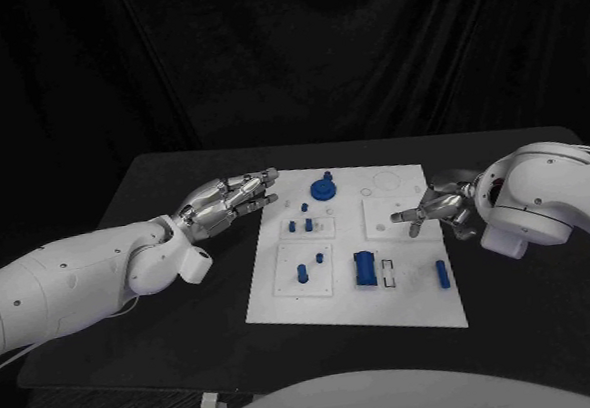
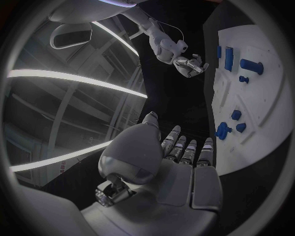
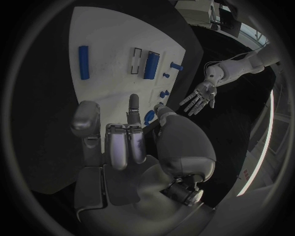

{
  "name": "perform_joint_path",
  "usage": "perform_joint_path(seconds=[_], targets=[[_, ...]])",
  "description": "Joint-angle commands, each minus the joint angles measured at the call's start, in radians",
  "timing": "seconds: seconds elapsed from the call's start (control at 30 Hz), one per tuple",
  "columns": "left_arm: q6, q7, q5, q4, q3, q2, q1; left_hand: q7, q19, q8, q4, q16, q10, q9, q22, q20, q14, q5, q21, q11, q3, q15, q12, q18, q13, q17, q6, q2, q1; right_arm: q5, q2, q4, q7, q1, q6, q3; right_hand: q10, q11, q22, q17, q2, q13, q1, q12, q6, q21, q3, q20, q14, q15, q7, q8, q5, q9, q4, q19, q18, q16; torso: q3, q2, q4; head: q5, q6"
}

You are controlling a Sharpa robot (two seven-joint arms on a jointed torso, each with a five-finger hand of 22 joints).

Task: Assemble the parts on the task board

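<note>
The white task board (image 1: 349,308) lies in the middle of the black table. On it stand a round blue part (image 1: 323,188) at the far end, a few small blue pegs (image 1: 305,206) below it, a blue block (image 1: 365,269) and a long blue bar (image 1: 442,274) near the front right. My left hand (image 1: 226,204) hovers at the board's far left corner, fingers stretched out and apart, holding nothing. My right hand (image 1: 439,211) is at the board's right edge, its fingers spread over the board with nothing in them. In the right wrist view the bar (image 3: 83,62) and block (image 3: 152,65) lie beyond my right hand (image 3: 123,142).
The black table (image 1: 173,279) runs well past the board on both sides, with a dark curtain behind it. In the left wrist view the round part (image 2: 222,130) lies just past my left hand's fingertips (image 2: 206,145), and the right hand (image 2: 189,64) is across the board (image 2: 270,98).
</note>
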Motion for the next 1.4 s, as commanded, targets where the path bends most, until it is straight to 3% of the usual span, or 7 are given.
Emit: perform_joint_path(seconds=[0.03, 0.23, 0.33, 0.43, 0.57, 1.07, 1.4], targets=[[0.010, 0.011, 0.005, 0.001, 0.001, 0.001, -0.002, 0.000, 0.012, 0.017, -0.001, 0.001, -0.003, 0.015, 0.016, 0.004, 0.006, 0.019, 0.009, 0.012, 0.031, 0.009, 0.018, -0.023, 0.000, 0.000, 0.013, 0.001, 0.008, -0.141, -0.002, -0.012, -0.017, 0.003, 0.091, 0.000, 0.114, -0.007, 0.146, 0.266, 0.022, 0.275, 0.018, 0.020, 0.017, 0.029, -0.027, -0.006, 0.116, -0.006, -0.002, 0.027, -0.015, 0.017, 0.000, 0.022, -0.012, 0.020, 0.0000, 0.000, -0.0006, -0.003, 0.000], [0.013, 0.011, 0.005, -0.004, 0.001, 0.005, -0.002, 0.002, 0.012, 0.018, -0.001, 0.001, -0.002, 0.015, 0.015, 0.005, 0.006, 0.019, 0.009, 0.014, 0.031, 0.008, 0.019, -0.023, 0.000, 0.000, 0.014, 0.001, 0.009, -0.381, -0.008, -0.028, -0.024, -0.009, 0.195, 0.000, 0.114, -0.023, 0.166, 0.266, 0.036, 0.275, 0.043, 0.020, 0.061, 0.109, -0.036, -0.018, 0.116, -0.019, -0.020, 0.058, -0.025, 0.035, -0.013, 0.048, -0.025, 0.020, -0.0005, 0.000, -0.0001, -0.002, 0.000], [0.014, 0.011, 0.005, -0.005, 0.001, 0.006, -0.002, 0.003, 0.011, 0.018, -0.001, 0.001, -0.002, 0.015, 0.014, 0.006, 0.006, 0.019, 0.008, 0.016, 0.032, 0.007, 0.020, -0.022, 0.000, 0.000, 0.014, 0.001, 0.009, -0.423, -0.011, -0.029, -0.025, -0.015, 0.215, 0.000, 0.114, -0.034, 0.174, 0.266, 0.044, 0.275, 0.036, 0.020, 0.105, 0.140, -0.047, -0.025, 0.116, -0.027, -0.035, 0.083, -0.027, 0.046, -0.004, 0.057, -0.030, 0.020, -0.0004, 0.001, 0.0002, -0.003, 0.000], [0.015, 0.010, 0.005, -0.005, 0.001, 0.006, -0.002, 0.004, 0.011, 0.018, -0.001, 0.001, -0.002, 0.015, 0.014, 0.006, 0.005, 0.020, 0.008, 0.017, 0.032, 0.007, 0.020, -0.022, 0.000, 0.000, 0.014, 0.001, 0.009, -0.444, -0.011, -0.029, -0.025, -0.022, 0.230, 0.000, 0.114, -0.036, 0.177, 0.266, 0.048, 0.275, 0.031, 0.020, 0.113, 0.153, -0.050, -0.028, 0.116, -0.030, -0.038, 0.086, -0.028, 0.048, 0.001, 0.061, -0.033, 0.020, -0.0003, 0.002, 0.0006, -0.007, 0.000], [0.015, 0.009, 0.005, -0.005, 0.001, 0.006, -0.002, 0.004, 0.011, 0.018, -0.001, 0.001, -0.002, 0.015, 0.014, 0.006, 0.005, 0.020, 0.008, 0.017, 0.032, 0.007, 0.020, -0.022, 0.000, 0.000, 0.014, 0.001, 0.009, -0.455, -0.011, -0.029, -0.025, -0.031, 0.239, 0.000, 0.114, -0.038, 0.177, 0.266, 0.053, 0.275, 0.024, 0.020, 0.117, 0.156, -0.054, -0.030, 0.116, -0.032, -0.039, 0.088, -0.030, 0.048, 0.007, 0.062, -0.033, 0.020, -0.0002, 0.002, 0.0025, -0.012, 0.000], [0.017, 0.006, 0.005, -0.006, 0.001, 0.006, -0.002, 0.010, 0.011, 0.020, -0.002, 0.001, 0.001, 0.015, 0.013, 0.006, 0.005, 0.020, 0.008, 0.026, 0.035, 0.004, 0.024, -0.021, 0.001, 0.000, 0.021, 0.003, 0.011, -0.447, -0.023, -0.029, -0.025, -0.068, 0.243, 0.000, 0.114, -0.040, 0.177, 0.266, 0.062, 0.275, 0.017, 0.020, 0.125, 0.155, -0.058, -0.033, 0.116, -0.034, -0.042, 0.090, -0.032, 0.049, 0.016, 0.061, -0.033, 0.020, 0.0001, 0.001, 0.0006, -0.017, 0.000], [0.017, 0.004, 0.005, -0.007, 0.001, 0.006, -0.002, 0.012, 0.011, 0.021, -0.002, 0.001, 0.002, 0.016, 0.013, 0.006, 0.005, 0.020, 0.008, 0.027, 0.036, 0.003, 0.025, -0.021, 0.001, 0.000, 0.023, 0.003, 0.012, -0.444, -0.019, -0.031, -0.025, -0.080, 0.242, 0.000, 0.114, -0.037, 0.173, 0.266, 0.063, 0.275, 0.024, 0.020, 0.099, 0.143, -0.063, -0.033, 0.116, -0.033, -0.035, 0.071, -0.019, 0.040, 0.014, 0.056, -0.031, 0.020, 0.0001, 0.001, 0.0011, -0.016, 0.000]])
